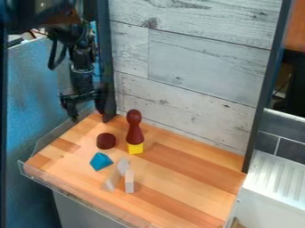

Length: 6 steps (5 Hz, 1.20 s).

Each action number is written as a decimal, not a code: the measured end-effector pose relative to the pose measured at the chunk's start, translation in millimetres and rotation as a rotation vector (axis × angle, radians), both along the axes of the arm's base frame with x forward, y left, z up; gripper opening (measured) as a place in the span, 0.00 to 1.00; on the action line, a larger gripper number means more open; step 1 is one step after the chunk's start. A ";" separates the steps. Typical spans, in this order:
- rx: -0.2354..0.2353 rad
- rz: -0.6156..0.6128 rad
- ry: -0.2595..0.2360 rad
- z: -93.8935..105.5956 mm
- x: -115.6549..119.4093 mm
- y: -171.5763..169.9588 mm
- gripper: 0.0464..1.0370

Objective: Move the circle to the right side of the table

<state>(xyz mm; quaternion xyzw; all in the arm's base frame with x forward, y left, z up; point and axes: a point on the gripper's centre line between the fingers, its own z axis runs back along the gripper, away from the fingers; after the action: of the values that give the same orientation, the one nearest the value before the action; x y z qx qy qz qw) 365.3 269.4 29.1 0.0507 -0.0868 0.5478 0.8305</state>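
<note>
Arm: black, hanging from the view's upper left, wrist roughly vertical. Claw (86,110): pointing down, released, fingers parted, near the wooden table's (196,202) far left corner. Dark red round block (106,140): on the table, below and right of the claw; squat, long axis and facing indistinct.

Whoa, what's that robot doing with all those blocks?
The robot isn't holding any block right now. Its black gripper hangs open over the back left corner of the wooden table. Its job is to move a circle to the right side. That is probably the short, round, dark red block, which sits on the left part of the table. Near it are a blue pointy block, a tall dark red peg with a yellow block at its foot, and some pale pieces.
</note>
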 end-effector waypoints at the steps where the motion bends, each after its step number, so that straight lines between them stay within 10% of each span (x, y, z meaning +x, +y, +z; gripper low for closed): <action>1: -0.003 0.041 -0.013 -7.6 2.6 -1.9 0.96; 6: -0.104 0.167 0.052 -68.5 36.3 -8.3 0.96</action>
<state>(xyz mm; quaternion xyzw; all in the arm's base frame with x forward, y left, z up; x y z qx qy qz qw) 401.5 261.1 -39.4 0.0289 -0.0322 0.6174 0.7855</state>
